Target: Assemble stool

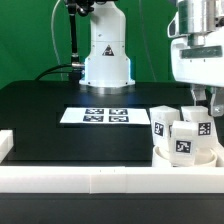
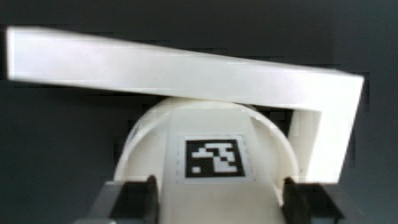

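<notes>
The white round stool seat (image 1: 168, 160) lies at the exterior view's lower right, against the front rail. Three short white legs with black-and-white tags stand on it: one at the left (image 1: 161, 122), one in front (image 1: 183, 141), one at the back right (image 1: 199, 127). My gripper (image 1: 205, 104) comes down from above onto the back right leg. In the wrist view that leg (image 2: 214, 115) fills the gap between my two dark fingers, with its tag facing the camera, and my gripper (image 2: 214, 205) is shut on it.
The marker board (image 1: 104, 116) lies flat in the middle of the black table. White border rails (image 1: 80, 178) run along the front and sides, and their corner shows in the wrist view (image 2: 178, 60). The robot base (image 1: 106, 60) stands at the back.
</notes>
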You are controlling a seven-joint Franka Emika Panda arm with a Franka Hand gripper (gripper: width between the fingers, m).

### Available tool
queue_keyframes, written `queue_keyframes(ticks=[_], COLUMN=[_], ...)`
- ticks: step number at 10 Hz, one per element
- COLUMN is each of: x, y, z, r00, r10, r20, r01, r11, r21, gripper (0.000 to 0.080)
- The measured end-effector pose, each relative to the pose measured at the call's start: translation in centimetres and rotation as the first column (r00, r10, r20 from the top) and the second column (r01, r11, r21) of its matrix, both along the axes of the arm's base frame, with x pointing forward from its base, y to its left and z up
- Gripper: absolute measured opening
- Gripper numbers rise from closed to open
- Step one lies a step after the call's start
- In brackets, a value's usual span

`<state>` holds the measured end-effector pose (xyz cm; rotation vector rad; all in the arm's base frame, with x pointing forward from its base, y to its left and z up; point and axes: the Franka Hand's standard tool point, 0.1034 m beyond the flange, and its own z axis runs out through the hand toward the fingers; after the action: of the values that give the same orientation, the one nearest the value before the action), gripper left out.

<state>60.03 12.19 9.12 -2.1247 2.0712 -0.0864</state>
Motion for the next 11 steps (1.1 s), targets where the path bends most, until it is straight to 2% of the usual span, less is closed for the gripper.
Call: queue_keyframes(ticks=[4, 7, 9, 11], x=[-0.21, -0.18, -0.22, -0.22], y=[-0.22, -0.47, -0.28, -0.26], z=[-0.04, -0.03, -0.04, -0.01], r00=[0.952, 0.901, 0.875, 0.888], r10=[-0.300, -0.426, -0.475, -0.451], r20=[-0.063, -0.086, -0.096, -0.092], r01=[0.304, 0.432, 0.482, 0.458], r11=[0.951, 0.899, 0.872, 0.886], r21=[0.055, 0.073, 0.080, 0.080], gripper=[0.0333, 0.0333, 0.0333, 0.0333])
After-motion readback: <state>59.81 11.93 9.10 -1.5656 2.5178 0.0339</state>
